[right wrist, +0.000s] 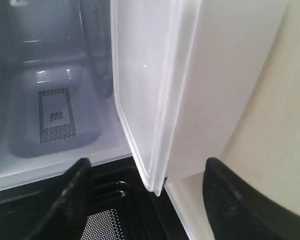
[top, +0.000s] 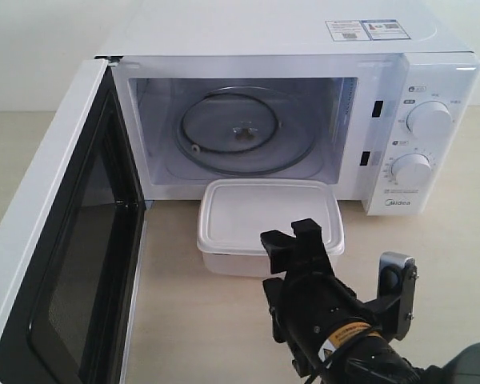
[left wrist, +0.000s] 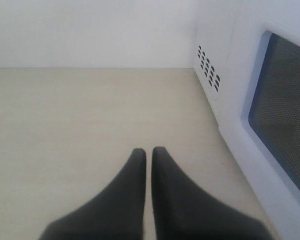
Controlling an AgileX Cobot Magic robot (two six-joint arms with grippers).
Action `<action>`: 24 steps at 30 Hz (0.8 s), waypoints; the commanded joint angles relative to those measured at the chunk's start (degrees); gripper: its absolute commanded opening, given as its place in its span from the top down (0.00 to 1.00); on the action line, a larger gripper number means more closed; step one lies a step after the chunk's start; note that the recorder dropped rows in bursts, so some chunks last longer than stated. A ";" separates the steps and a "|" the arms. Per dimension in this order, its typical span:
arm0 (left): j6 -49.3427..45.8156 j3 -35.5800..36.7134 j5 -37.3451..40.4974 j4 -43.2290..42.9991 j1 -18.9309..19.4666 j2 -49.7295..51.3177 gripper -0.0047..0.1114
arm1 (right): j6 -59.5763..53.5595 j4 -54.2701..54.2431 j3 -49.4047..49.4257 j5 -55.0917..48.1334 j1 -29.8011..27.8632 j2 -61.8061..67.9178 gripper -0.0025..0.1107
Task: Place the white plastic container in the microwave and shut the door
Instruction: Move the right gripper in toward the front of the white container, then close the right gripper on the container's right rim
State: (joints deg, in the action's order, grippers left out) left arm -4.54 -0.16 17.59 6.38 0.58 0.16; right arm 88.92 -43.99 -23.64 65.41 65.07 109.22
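Note:
The white plastic container (top: 268, 220) sits lidded on the table just in front of the microwave (top: 304, 96). The door (top: 60, 240) stands swung wide open at the left, showing its black inner face, with the glass turntable (top: 240, 132) bare inside. My right gripper (top: 298, 244) is open at the container's near edge. In the right wrist view the container (right wrist: 155, 75) has a corner between the spread fingers of that gripper (right wrist: 145, 185), with a gap on each side. My left gripper (left wrist: 148, 151) is shut on nothing, well above the table beside the door's outer window (left wrist: 282, 115).
The light wooden table (top: 224, 328) runs in front of the oven and to its right. The open door blocks the left side. Vent holes (left wrist: 208, 65) mark the microwave's side wall. Two round dials (top: 428, 120) are on the oven's right panel.

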 commanded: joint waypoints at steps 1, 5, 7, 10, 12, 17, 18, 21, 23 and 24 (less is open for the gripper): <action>-0.20 0.16 -0.03 0.30 0.16 -0.16 0.92 | -1.47 -3.67 -2.02 -5.03 0.07 -0.03 0.44; -0.20 0.16 -0.03 0.30 0.16 -0.16 0.92 | -3.79 -7.99 -2.36 -5.34 -0.04 -0.03 0.44; -0.20 0.16 -0.03 0.30 0.16 -0.16 0.92 | -4.39 -8.54 -2.36 -5.44 -0.61 -0.03 0.44; -0.20 0.16 -0.03 0.30 0.16 -0.16 0.92 | -5.75 -8.28 -2.36 -5.76 -1.78 -0.03 0.44; -0.20 0.16 -0.03 0.30 0.16 -0.16 0.92 | -5.75 -7.37 -2.48 -5.76 -2.40 -0.03 0.44; -0.20 0.16 -0.03 0.30 0.16 -0.16 0.92 | -6.29 -6.36 -4.25 -5.91 -2.81 0.08 0.44; -0.20 0.16 -0.03 0.30 0.16 -0.16 0.92 | -6.87 -6.69 -4.74 -6.53 -2.81 0.08 0.44; -0.20 0.16 -0.03 0.30 0.16 -0.16 0.92 | -9.52 -7.89 -6.38 -7.52 -3.03 0.08 0.44; -0.20 0.16 -0.03 0.30 0.16 -0.16 0.92 | -10.45 -7.53 -7.10 -8.31 -3.79 0.08 0.44; -0.20 0.16 -0.03 0.30 0.16 -0.16 0.92 | -10.43 -7.24 -7.34 -9.02 -4.03 0.08 0.44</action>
State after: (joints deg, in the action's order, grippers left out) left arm -4.54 -0.16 17.59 6.38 0.58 0.16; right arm 80.27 -51.25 -30.17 57.73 61.99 109.35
